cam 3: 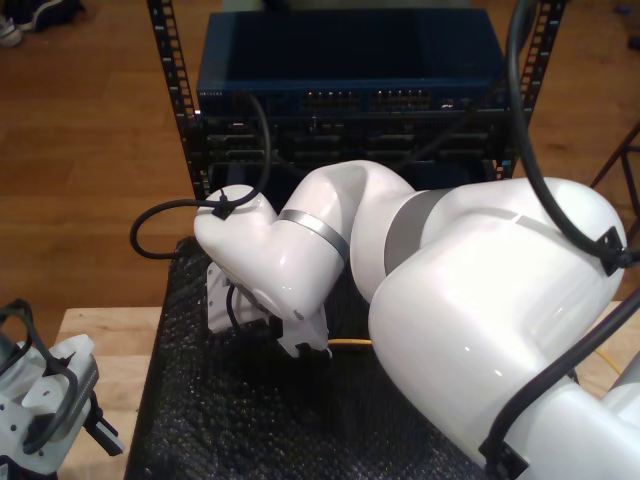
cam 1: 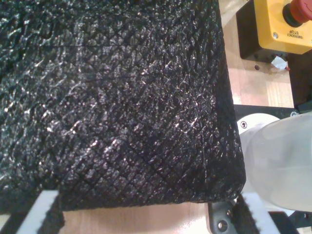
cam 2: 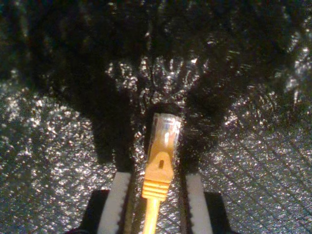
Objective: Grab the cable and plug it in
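Second gripper (cam 2: 152,204): my second gripper is clamping its white fingers (cam 2: 115,204) on the cable (cam 2: 158,170), clear plug pointing out over the black mat (cam 2: 48,146).
First gripper: my first gripper's fingers (cam 1: 41,212) are hanging above the mat's edge; they are wide open.
Rack (cam 3: 350,100): standing beyond the mat.
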Controlling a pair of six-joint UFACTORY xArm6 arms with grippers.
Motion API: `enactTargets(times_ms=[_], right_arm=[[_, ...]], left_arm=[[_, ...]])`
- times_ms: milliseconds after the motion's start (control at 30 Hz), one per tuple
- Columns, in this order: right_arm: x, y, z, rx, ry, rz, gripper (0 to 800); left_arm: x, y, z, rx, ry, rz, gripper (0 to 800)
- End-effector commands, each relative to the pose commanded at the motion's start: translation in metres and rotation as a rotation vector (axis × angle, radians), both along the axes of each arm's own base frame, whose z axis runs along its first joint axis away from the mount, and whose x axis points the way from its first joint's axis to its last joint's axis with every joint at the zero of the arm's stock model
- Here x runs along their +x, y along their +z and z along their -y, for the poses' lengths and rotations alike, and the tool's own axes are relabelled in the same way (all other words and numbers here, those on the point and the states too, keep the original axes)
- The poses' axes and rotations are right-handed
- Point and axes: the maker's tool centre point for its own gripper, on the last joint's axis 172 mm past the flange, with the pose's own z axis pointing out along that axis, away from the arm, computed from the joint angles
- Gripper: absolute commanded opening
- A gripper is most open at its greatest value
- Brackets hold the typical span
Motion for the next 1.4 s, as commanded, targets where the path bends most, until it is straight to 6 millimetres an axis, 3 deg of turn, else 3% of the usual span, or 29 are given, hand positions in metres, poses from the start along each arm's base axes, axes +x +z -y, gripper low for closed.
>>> enactTargets(times_ms=[333,733,967,1200,1400], right_arm=[[0.001,0.003,-0.001,0.0,-0.004,0.013,211],[0.006,0.009,0.0,-0.01,-0.017,0.05,12],[0.019,0.053,-0.002,0.05,-0.035,0.108,8],[0.024,0.099,0.011,0.155,-0.123,0.118,8],[0.023,0.132,0.041,0.241,-0.163,0.093,8]], left_arm=[[0.0,0.0,0.0,0.0,0.0,0.0,800],[0.0,0.0,0.0,-0.001,0.0,-0.001,800],[0.002,0.002,-0.001,0.002,0.001,0.003,800],[0.003,0.005,0.001,0.0,-0.002,0.006,800],[0.036,0.035,0.018,-0.08,0.042,0.078,800]])
